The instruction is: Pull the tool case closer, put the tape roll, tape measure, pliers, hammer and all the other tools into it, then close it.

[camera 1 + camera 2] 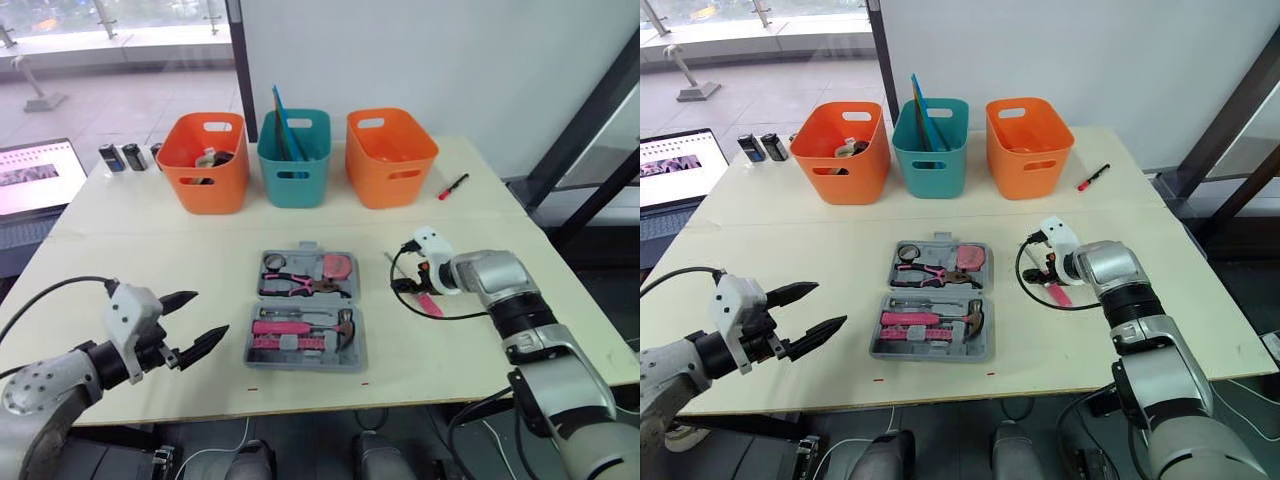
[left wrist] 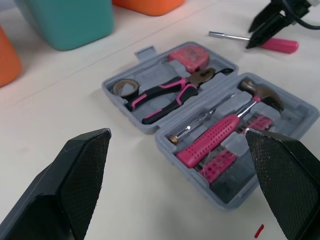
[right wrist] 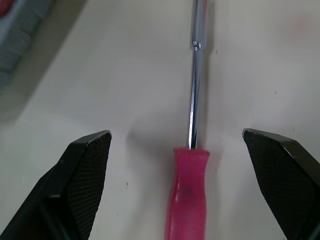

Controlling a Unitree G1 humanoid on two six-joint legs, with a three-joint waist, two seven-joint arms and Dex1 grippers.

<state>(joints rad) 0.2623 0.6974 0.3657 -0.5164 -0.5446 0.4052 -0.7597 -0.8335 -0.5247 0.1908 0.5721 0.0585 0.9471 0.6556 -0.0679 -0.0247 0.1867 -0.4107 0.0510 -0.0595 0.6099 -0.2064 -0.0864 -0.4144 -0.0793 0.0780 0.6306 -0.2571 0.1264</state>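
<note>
The tool case (image 2: pixel 295 117) lies open at the centre of the left eye view, holding the tape roll (image 2: pixel 125 88), pliers (image 2: pixel 170 95), tape measure (image 2: pixel 190 54) and hammer (image 2: pixel 225 132). Right of centre, a pink-handled screwdriver (image 3: pixel 186 190) lies on the counter (image 1: pixel 150 240). The right hand (image 3: pixel 176 134) is spread wide around it without touching. At lower left, the left hand (image 1: pixel 212 313) is also wide, apart from the case.

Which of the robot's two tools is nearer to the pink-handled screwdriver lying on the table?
Right. The right tool hangs directly over the screwdriver, fingers open either side of it; the left tool is far off, on the other side of the tool case.
</note>
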